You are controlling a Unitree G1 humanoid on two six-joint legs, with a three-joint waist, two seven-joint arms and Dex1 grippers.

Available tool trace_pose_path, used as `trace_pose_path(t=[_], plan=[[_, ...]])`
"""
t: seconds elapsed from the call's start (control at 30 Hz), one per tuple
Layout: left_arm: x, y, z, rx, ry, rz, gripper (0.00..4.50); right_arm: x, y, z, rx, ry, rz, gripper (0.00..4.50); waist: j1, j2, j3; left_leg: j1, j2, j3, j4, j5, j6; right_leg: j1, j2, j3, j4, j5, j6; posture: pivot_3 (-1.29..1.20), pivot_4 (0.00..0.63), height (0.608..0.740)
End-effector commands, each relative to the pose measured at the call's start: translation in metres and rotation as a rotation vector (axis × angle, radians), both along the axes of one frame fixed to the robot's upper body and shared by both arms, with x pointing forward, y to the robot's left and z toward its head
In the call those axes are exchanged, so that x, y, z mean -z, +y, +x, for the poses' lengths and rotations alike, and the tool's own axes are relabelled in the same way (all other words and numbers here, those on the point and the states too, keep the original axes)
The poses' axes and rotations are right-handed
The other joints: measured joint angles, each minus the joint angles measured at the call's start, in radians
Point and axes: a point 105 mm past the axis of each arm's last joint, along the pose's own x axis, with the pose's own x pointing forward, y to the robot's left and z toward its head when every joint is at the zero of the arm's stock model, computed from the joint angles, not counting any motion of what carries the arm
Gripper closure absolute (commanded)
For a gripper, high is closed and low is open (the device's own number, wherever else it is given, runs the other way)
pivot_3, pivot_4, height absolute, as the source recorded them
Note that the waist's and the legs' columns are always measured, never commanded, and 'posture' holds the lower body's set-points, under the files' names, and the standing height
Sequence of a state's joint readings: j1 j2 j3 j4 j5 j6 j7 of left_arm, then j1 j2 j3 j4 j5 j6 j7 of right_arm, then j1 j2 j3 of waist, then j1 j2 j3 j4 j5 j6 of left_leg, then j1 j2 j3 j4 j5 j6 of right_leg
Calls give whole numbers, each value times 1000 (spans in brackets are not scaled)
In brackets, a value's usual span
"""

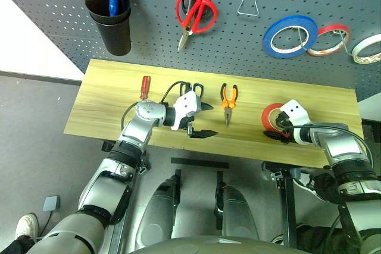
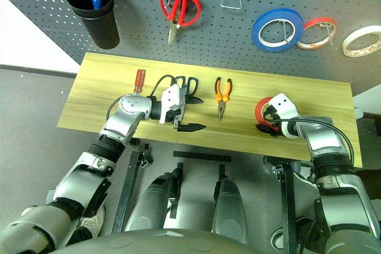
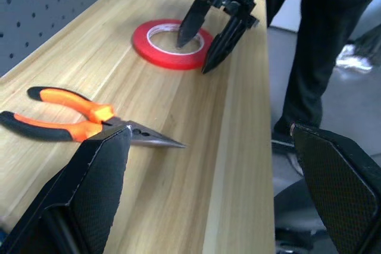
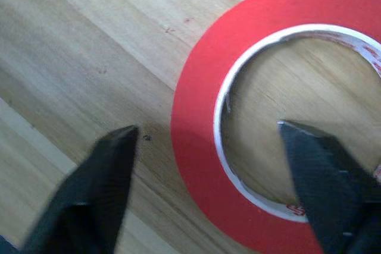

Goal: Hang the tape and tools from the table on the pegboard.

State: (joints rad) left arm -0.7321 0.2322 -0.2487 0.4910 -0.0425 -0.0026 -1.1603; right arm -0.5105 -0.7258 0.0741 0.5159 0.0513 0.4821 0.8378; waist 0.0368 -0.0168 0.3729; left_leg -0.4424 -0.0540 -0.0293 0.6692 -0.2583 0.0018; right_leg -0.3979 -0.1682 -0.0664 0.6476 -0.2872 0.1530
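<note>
The red tape lies flat on the table at the right. My right gripper is open astride its wall, one finger inside the pale core and the other outside the ring. The orange-and-black pliers lie mid-table, the red-handled screwdriver further left. The dark-handled scissors are partly hidden behind my left gripper. That gripper hangs open over the table and points right, towards the pliers. The grey pegboard rises behind the table.
The pegboard holds a black cup with pens, red-handled scissors, a blue roll, a thin red-edged roll, a white roll and bare wire hooks. A person's leg stands off the table's right end.
</note>
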Motion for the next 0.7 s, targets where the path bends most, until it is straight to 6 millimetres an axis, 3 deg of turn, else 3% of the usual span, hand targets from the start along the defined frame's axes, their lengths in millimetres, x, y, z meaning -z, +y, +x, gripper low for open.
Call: trace_pose_path(t=[0.03, 0.2, 0.43, 0.63, 0.7], plan=[[1, -5, -4, -1, -5, -7, 0, 11, 3, -7, -28, 47, -14, 2266, 1, 0, 0, 0, 0, 0, 0, 0, 0, 0, 0, 0, 0, 0, 0, 122, 413, 740], [-1, 0, -2, -16, -14, -19, 0, 13, 4, -7, -42, 60, -21, 3824, 1, 0, 0, 0, 0, 0, 0, 0, 0, 0, 0, 0, 0, 0, 0, 129, 403, 740], [-21, 6, -3, -5, -36, -177, 0, -3, 2, -19, -58, 9, 2, 3824, 4, 1, -1, 0, 0, -1, 0, 1, -1, 0, 0, -1, 0, 0, 0, 114, 357, 740], [-22, 20, -5, 31, -35, -199, 0, -35, 1, -46, -24, -93, 74, 3824, 4, 2, -2, -1, -1, -1, 0, 1, -1, 0, -2, -2, -1, 0, 0, 72, 308, 740], [-26, 25, -4, 47, -45, -212, 0, -51, 3, -66, -35, -146, 90, 3824, 7, 3, -3, -1, -1, -1, 0, 1, -2, 0, -2, -2, 0, 0, 0, 55, 293, 740]])
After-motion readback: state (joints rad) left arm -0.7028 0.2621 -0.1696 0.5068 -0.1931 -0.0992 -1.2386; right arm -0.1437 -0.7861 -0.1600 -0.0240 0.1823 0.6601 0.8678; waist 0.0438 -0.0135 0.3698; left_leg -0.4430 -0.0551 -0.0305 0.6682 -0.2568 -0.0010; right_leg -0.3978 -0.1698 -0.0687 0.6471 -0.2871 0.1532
